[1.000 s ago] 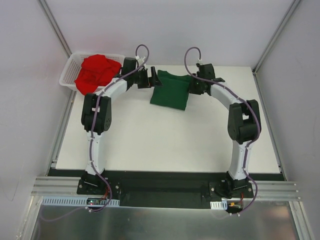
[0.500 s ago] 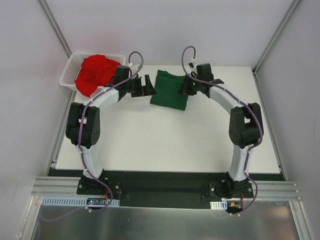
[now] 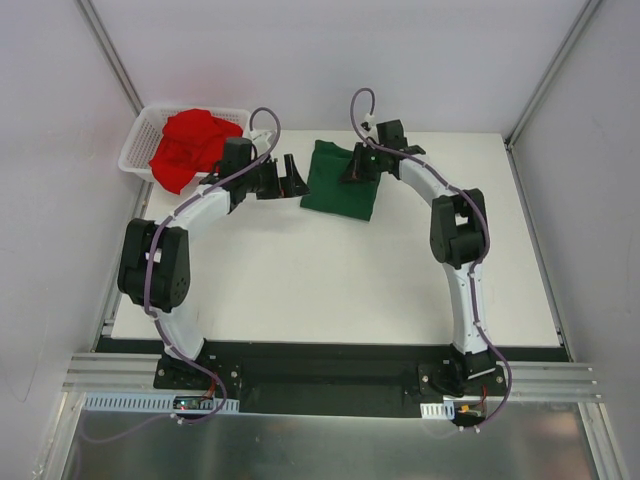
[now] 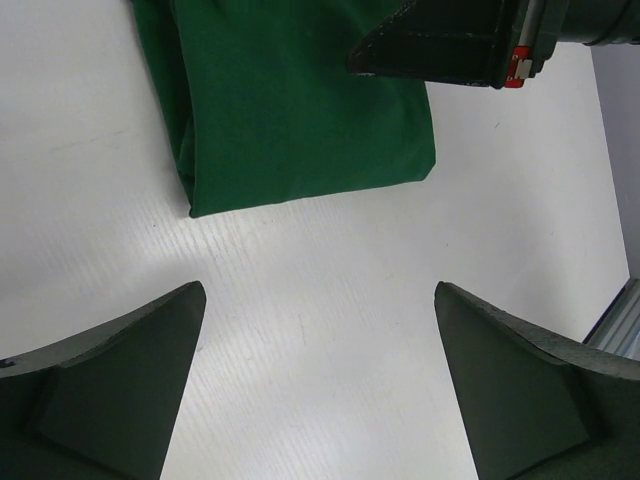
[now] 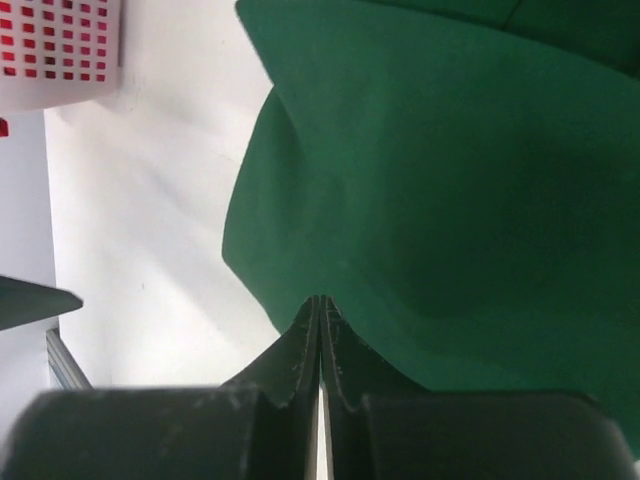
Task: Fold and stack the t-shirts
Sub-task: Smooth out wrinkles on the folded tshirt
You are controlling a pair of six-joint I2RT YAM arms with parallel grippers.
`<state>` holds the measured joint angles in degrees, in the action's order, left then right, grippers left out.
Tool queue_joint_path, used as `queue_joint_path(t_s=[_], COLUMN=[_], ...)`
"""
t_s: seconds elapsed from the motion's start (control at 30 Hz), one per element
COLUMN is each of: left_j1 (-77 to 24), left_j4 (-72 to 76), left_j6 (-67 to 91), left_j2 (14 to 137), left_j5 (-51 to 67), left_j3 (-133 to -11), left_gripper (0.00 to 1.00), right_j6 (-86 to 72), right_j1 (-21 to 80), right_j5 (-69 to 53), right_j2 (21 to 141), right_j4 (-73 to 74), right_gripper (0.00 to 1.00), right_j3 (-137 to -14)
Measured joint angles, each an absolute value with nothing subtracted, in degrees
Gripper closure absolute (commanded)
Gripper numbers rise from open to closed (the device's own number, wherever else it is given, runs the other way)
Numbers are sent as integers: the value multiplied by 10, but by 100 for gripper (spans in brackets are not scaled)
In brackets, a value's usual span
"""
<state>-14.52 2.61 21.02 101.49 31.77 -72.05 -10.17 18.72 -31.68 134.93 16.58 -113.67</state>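
Observation:
The dark green t-shirt (image 3: pixel 335 187) lies partly folded at the back middle of the white table (image 3: pixel 330 280). My right gripper (image 3: pixel 358 166) reaches over its right side. In the right wrist view its fingertips (image 5: pixel 320 300) are shut above the green cloth (image 5: pixel 450 200). My left gripper (image 3: pixel 295 177) stands wide open just left of the shirt. Only bare table shows between its fingers (image 4: pixel 320 290), with the shirt's corner (image 4: pixel 300 100) ahead of it. The red t-shirt (image 3: pixel 190 145) sits crumpled in the white mesh basket (image 3: pixel 138 135) at the back left.
The basket's mesh wall (image 5: pixel 50 50) shows at the top left of the right wrist view. My right gripper's body (image 4: pixel 440 45) crosses the top of the left wrist view. Grey walls close in the table on three sides.
My right gripper has shut at the shirt's right side and moved left over it, and the shirt looks as wide as before. My left arm has swung outward, with its gripper drawn slightly back from the shirt.

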Motion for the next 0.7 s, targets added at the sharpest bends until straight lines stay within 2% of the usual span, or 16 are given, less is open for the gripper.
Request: queue_joint_path(t_s=[0.23, 0.7], left_j1=[-145, -145], left_j4=[28, 28], left_j6=[210, 210], left_j2=[1013, 993], left_j5=[313, 309], left_j3=[-713, -697], left_gripper=[1, 1], right_j6=[-84, -45], right_j1=[187, 200], right_j5=[-296, -281], right_j2=[1367, 1355], right_j4=[229, 278], right_gripper=[99, 99], right_j3=[-1159, -1091])
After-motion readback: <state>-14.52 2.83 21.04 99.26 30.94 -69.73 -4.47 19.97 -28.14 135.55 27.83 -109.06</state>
